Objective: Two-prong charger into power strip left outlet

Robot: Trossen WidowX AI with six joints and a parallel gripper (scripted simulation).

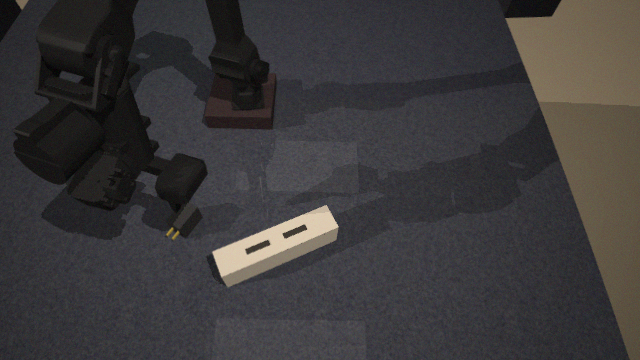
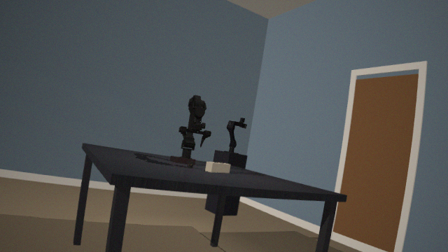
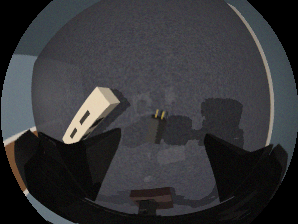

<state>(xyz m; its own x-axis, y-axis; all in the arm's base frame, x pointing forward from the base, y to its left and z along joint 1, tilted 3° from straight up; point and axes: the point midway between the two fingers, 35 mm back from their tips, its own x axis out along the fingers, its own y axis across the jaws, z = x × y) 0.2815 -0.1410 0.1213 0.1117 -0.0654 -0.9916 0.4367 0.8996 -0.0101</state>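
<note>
Brass-pronged, the small dark two-prong charger (image 1: 187, 220) lies on the dark worktop (image 1: 400, 300) just left of the cream rectangular power strip (image 1: 275, 245). The fingers, spread wide and empty, straddle it from above, its long axis running between them.

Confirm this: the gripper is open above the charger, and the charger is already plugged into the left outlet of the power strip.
Not quite. The charger is not plugged in: the top view shows it lying on the table apart from the power strip, both slots unfilled. The rest holds: the gripper is open above the charger.
</note>
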